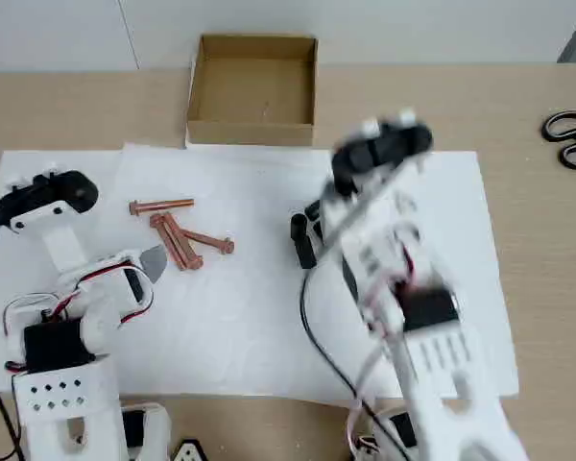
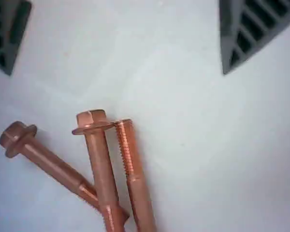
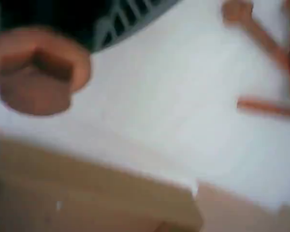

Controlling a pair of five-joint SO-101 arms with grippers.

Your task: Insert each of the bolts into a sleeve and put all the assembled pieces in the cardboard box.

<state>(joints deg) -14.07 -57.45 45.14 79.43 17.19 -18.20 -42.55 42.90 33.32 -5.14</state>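
Observation:
Several copper bolts [image 1: 178, 235] lie loose on the white paper, left of centre. In the left wrist view three of those bolts [image 2: 99, 159] lie just beyond my left gripper [image 2: 121, 34], which hangs open over them with nothing between its grey fingertips [image 2: 246, 34]. That left gripper [image 1: 149, 262] sits just left of the pile. My right gripper [image 1: 302, 240] is mid-table; a copper piece [image 3: 36, 72] sits close up at its dark finger [image 3: 121, 19], apparently held. The open cardboard box [image 1: 252, 86] stands at the back centre, and its edge [image 3: 87, 193] lies close to the right gripper.
The white paper sheet [image 1: 250, 317] covers the middle of the wooden table. Scissors [image 1: 571, 134] lie at the far right edge. More bolts [image 3: 261, 38] show beyond the right gripper.

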